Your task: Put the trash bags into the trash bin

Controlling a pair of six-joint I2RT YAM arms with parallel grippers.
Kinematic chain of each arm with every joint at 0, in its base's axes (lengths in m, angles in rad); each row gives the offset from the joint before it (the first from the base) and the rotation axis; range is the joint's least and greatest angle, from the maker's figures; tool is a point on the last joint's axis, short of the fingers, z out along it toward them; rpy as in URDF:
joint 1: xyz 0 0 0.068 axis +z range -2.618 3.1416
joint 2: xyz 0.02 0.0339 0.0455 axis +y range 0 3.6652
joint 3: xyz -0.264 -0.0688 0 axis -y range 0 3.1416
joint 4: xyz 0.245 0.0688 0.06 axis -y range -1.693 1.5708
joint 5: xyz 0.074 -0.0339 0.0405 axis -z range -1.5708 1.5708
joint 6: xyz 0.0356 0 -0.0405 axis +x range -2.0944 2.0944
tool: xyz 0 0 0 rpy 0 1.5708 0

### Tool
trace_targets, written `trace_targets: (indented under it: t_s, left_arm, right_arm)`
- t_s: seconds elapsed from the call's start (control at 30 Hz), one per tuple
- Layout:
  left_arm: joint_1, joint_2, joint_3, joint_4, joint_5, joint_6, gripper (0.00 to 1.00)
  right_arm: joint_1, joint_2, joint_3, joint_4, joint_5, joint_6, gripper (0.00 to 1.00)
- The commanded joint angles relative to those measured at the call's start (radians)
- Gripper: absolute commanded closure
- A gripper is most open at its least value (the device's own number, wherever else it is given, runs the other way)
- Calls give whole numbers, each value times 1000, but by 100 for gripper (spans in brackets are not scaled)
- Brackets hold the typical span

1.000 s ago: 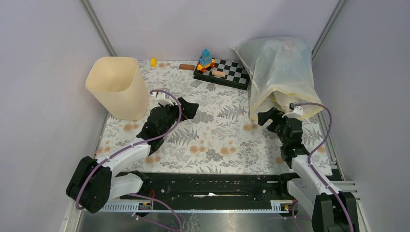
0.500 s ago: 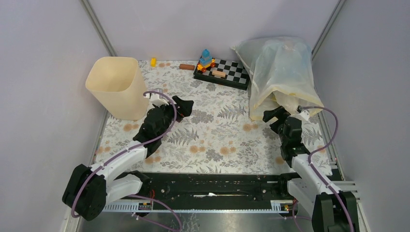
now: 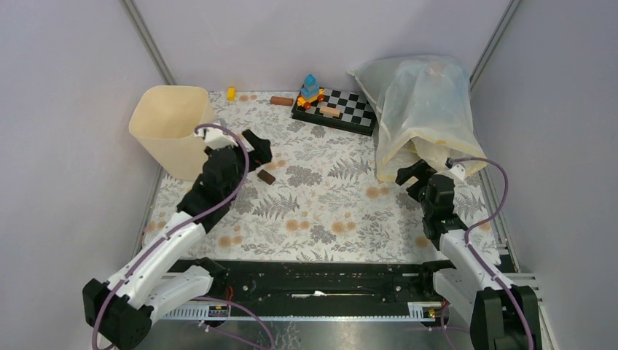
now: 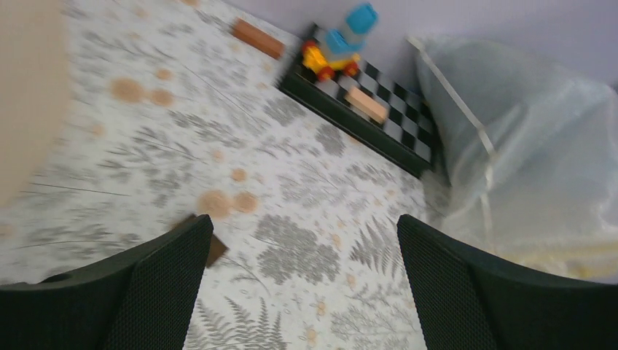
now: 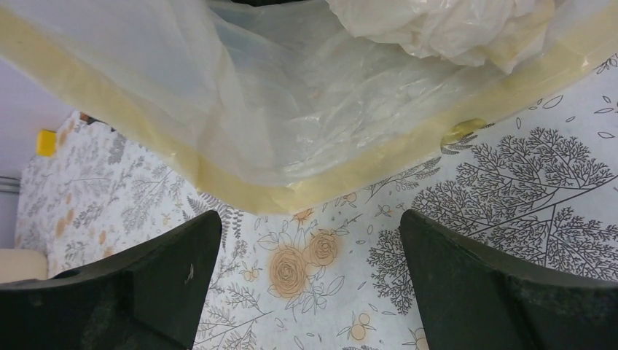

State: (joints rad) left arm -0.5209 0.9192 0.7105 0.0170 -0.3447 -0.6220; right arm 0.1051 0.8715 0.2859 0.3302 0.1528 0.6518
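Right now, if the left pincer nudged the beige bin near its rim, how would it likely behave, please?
The trash bin would probably tip rather than slide: it stands tall and tapers to a narrower base. It looks empty, so likely light. The left pincer, open beside its upper wall, could topple it.

No text, label, brand, number or sign can be read in any of the views
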Motion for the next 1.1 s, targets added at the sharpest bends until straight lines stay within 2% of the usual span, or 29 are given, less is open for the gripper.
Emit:
trace_targets:
  t_s: [0.0, 0.07, 0.23, 0.33, 0.43, 0.57, 0.67, 0.77, 0.87, 1.07]
  left_arm:
    - [0, -86, 255, -439, -344, 37, 1]
    - [-1, -142, 274, -488, -398, 13, 1]
    - [2, -230, 217, -462, -462, -62, 1]
    - [2, -196, 263, -516, -521, -79, 1]
    - [12, -114, 384, -622, -588, -113, 1]
    - [48, -15, 503, -679, -610, -160, 1]
    - [161, 20, 543, -697, -593, -227, 1]
    - [352, 46, 541, -623, -384, -207, 1]
    - [542, 129, 587, -643, -171, -238, 1]
    - [782, 279, 631, -751, -23, -412, 3]
  right_arm:
    - [4, 38, 87, -54, 23, -22, 0]
    - [4, 29, 78, -38, 14, -23, 0]
    - [4, -22, 36, -2, 22, -25, 0]
    - [4, -41, 27, 0, 25, -30, 0]
    - [4, -37, 21, 21, 0, -38, 0]
    - [4, -15, 24, 33, -25, -45, 0]
    - [4, -9, 23, 33, -31, -47, 0]
    - [4, -8, 16, 45, -31, -44, 0]
    - [4, -1, 15, 51, -35, -42, 0]
    - [3, 46, 24, 62, -57, -41, 0]
